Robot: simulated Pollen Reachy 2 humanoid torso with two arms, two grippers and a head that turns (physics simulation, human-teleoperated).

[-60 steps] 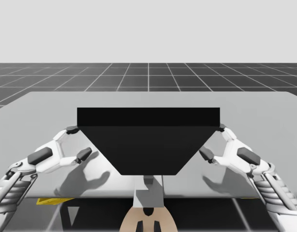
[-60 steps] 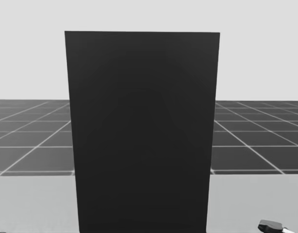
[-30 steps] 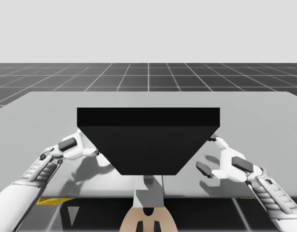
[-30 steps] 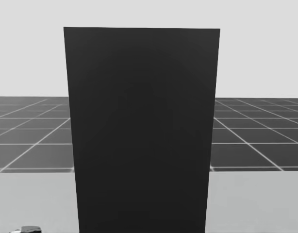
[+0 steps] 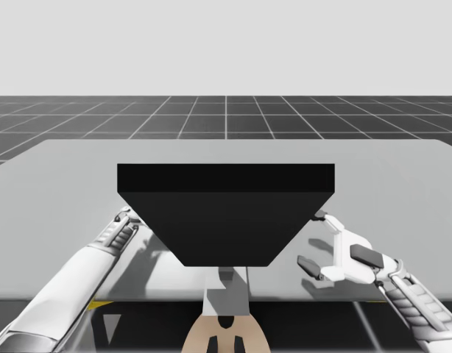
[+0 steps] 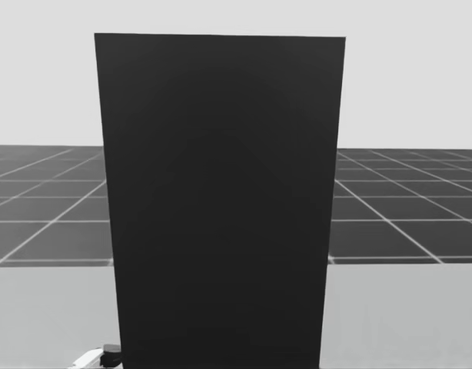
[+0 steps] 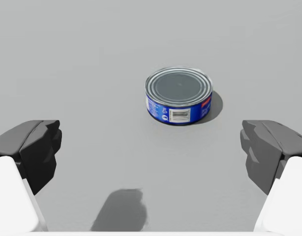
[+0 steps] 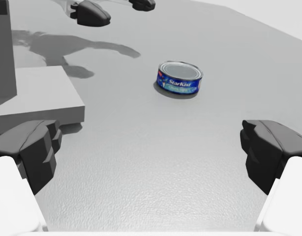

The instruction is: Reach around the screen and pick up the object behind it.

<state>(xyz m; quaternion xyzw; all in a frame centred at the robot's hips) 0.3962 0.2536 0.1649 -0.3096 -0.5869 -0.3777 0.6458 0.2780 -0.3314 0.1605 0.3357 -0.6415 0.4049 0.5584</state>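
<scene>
A tall black screen (image 5: 226, 213) stands mid-table and also shows in the head view (image 6: 221, 200). Behind it lies a flat blue can with a silver lid (image 7: 178, 96). In the left wrist view my left gripper (image 7: 151, 152) is open, with the can a short way ahead, slightly to its right. My left arm (image 5: 86, 265) runs past the screen's left edge, which hides its hand. My right gripper (image 5: 316, 241) is open beside the screen's right edge. In the right wrist view the can (image 8: 179, 78) lies well ahead of my right gripper (image 8: 151, 152), and my left gripper (image 8: 119, 10) shows beyond it.
The grey table (image 5: 403, 184) reaches wide on both sides of the screen. A low grey block (image 8: 38, 98) at the screen's foot lies ahead of my right gripper's left finger. A bit of an arm (image 6: 105, 355) shows at the screen's lower left corner.
My left arm has reached forward and inward behind the screen's left edge. My right gripper has drawn back toward the table's front edge. My head has turned slightly.
</scene>
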